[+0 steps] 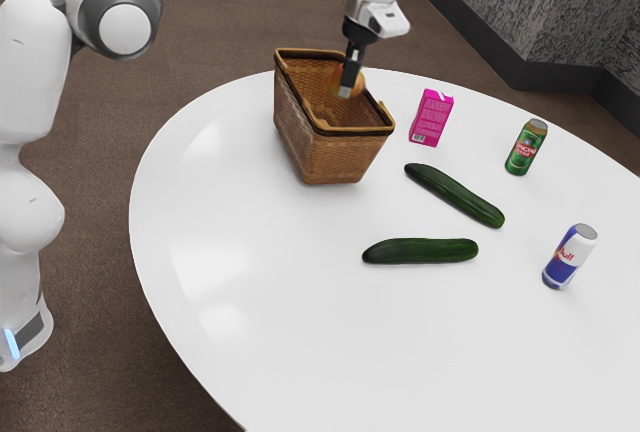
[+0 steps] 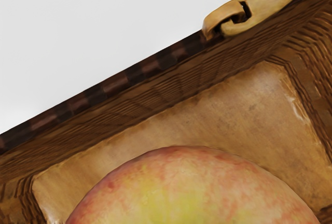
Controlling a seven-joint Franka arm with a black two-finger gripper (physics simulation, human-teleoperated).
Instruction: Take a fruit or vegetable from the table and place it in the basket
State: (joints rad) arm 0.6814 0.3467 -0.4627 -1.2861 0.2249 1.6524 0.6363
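In the exterior view my gripper (image 1: 347,86) points down into the mouth of the wicker basket (image 1: 335,157), shut on a red-yellow apple (image 1: 337,81). One finger covers part of the fruit. The wrist view has the apple (image 2: 197,193) large and close under the hand, with the floor of the basket (image 2: 249,110) below and beyond it. Two dark green cucumbers, one (image 1: 455,195) slanted and the other (image 1: 420,251) lying nearer the exterior view's lower edge, rest on the white table (image 1: 250,282).
A pink carton (image 1: 431,118) stands close to the basket, on the exterior view's right. Farther that way are a green can (image 1: 525,148) and a blue-and-silver can (image 1: 569,256). The basket's handle (image 2: 244,16) lies along its rim.
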